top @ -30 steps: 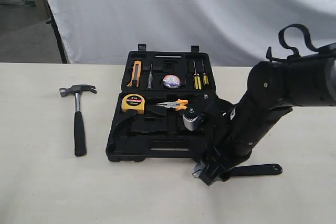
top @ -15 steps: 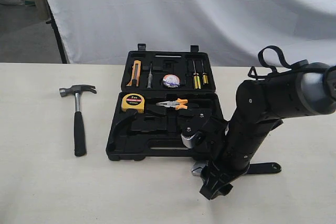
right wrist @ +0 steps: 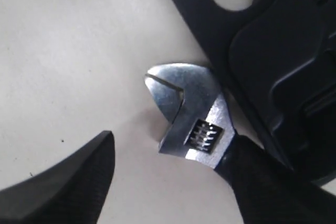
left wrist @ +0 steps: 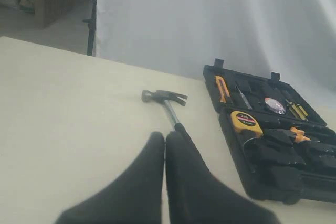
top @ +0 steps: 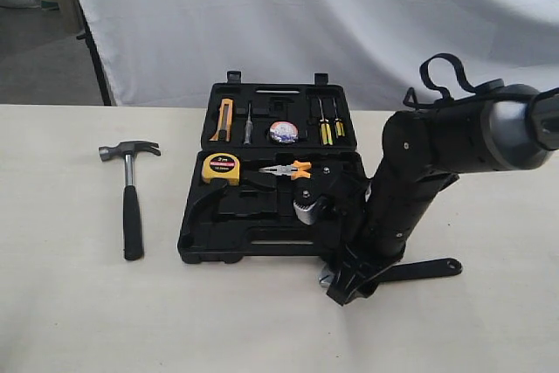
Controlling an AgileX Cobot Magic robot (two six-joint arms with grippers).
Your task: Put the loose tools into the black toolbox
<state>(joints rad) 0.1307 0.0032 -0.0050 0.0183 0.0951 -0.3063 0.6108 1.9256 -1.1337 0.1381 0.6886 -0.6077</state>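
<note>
Open toolbox sits mid-frame on the desk, tape label unreadable, hammer left of it; right pincer gapes over the wrench head at its lower-right corner, left pincer closed, empty.

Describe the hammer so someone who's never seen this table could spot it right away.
Find the open black toolbox on the table. Left of it in the exterior view, apart from it, lies the hammer. Unlike the wrench on the box's right, it has a claw head and long black grip.
</note>
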